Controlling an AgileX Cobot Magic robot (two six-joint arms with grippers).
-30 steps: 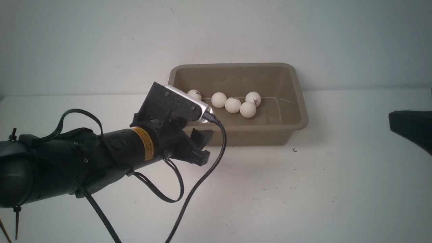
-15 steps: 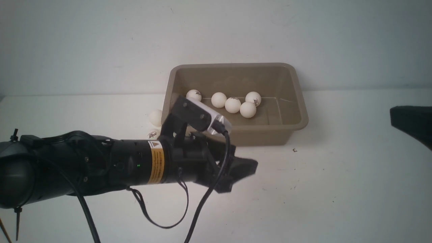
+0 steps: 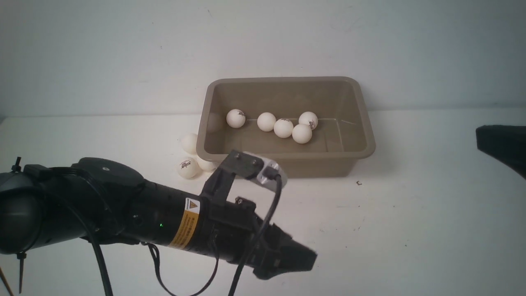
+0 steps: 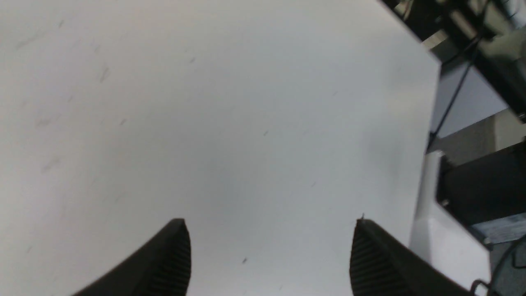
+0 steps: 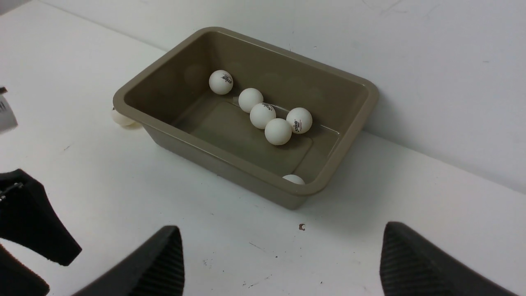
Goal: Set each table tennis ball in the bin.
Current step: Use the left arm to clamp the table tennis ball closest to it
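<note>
Three table tennis balls (image 3: 188, 168) lie loose just beside the left corner of the bin (image 3: 320, 164), the left gripper (image 3: 302, 258) hovers empty, jaws parted, in front of it, more balls sit inside, the right gripper (image 5: 282, 236) idles wide open, so the next pickup likely calls for the left reaching to that cluster.

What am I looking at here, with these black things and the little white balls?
It is a robot with two arms, each ending in a gripper. One picture looks forward from between the arms; the other two come from cameras on the wrists, showing each gripper's black fingers. The left gripper and right gripper are both open and hold nothing. On the white table stands a grey-brown bin with six table tennis balls inside. Three more balls lie beside its left end.
</note>
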